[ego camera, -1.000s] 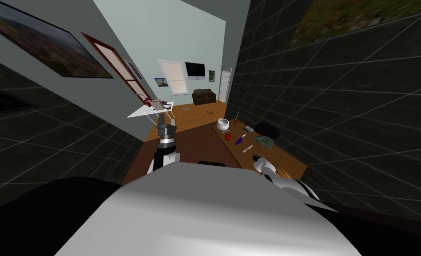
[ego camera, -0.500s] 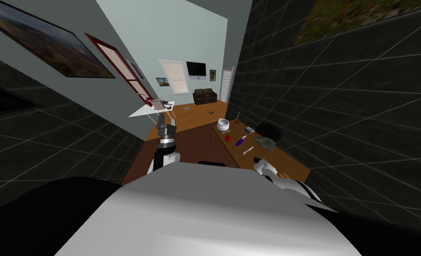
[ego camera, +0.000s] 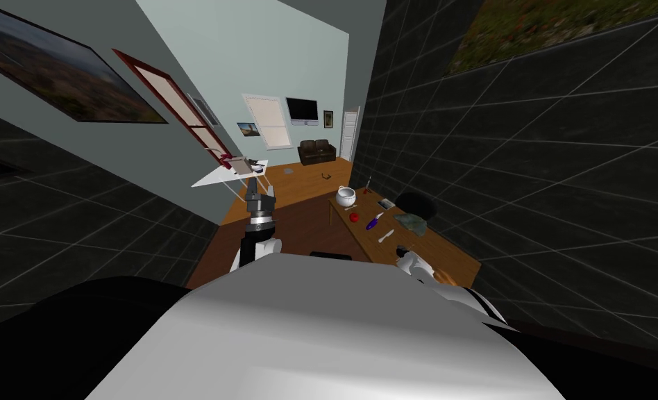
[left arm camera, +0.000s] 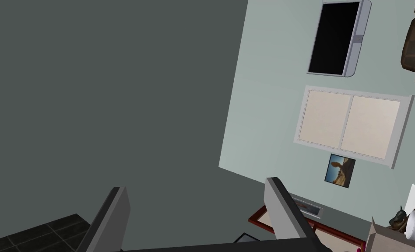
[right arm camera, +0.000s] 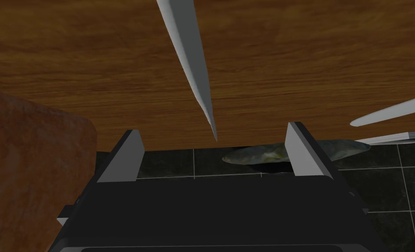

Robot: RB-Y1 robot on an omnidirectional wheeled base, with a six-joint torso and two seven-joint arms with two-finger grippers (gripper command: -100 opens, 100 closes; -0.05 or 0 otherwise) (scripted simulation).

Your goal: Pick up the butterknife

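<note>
Head view: long wooden table (ego camera: 452, 258) against a dark tiled wall (ego camera: 563, 180). On it, far to near: white pot (ego camera: 347, 196), small red fruit (ego camera: 354, 217), purple item (ego camera: 373, 223), grey-green cloth, pale slim utensil (ego camera: 387, 235). A dark round seat (ego camera: 418, 203) stands at the table's wall side. Right gripper (ego camera: 404, 253) low over the near end. Left gripper (ego camera: 259, 183) raised mid-room in front of a white table (ego camera: 213, 179). Far end of the room: wood floor (ego camera: 300, 182), brown sofa (ego camera: 317, 151), wall television (ego camera: 302, 110), window (ego camera: 267, 120), white door (ego camera: 349, 133). Left wrist view: left gripper (left arm camera: 195, 183), fingers spread, nothing between them. Right wrist view: right gripper (right arm camera: 212, 129), fingers spread wide, gripping nothing. Butterknife (right arm camera: 187, 57), a grey tapering blade, lies flat on the wood grain, its tip pointing into the gap between the fingers, touching neither. A reddish-brown mass (right arm camera: 31, 170) lies beside one finger; dark wall tiles (right arm camera: 390, 175) show past the table's edge.
</note>
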